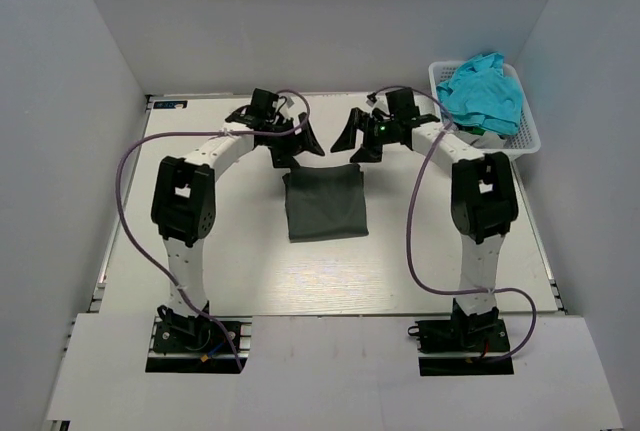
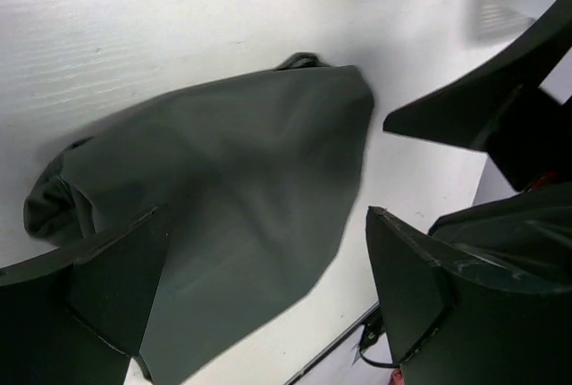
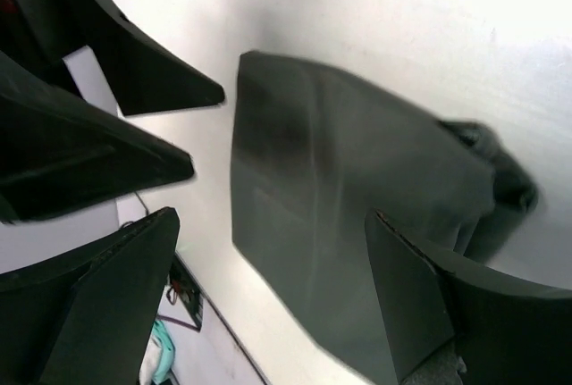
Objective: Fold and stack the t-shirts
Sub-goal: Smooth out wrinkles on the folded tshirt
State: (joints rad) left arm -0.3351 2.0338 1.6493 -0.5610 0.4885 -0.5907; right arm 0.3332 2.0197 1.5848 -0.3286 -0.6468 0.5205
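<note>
Charcoal-grey cloth is lying as a neat folded rectangle: the grey t-shirt (image 1: 325, 203) is resting flat on the table (image 1: 250, 271). Well off to its far right, the turquoise t-shirt (image 1: 485, 91) is sitting crumpled in the white basket (image 1: 528, 141). The grey fold is looking finished, but its far edge is probably next, calling for a grab and a lift. Over the grey t-shirt's far edge, the left gripper (image 1: 297, 143) and right gripper (image 1: 360, 139) are hovering side by side, both spread wide, gripping nothing.
</note>
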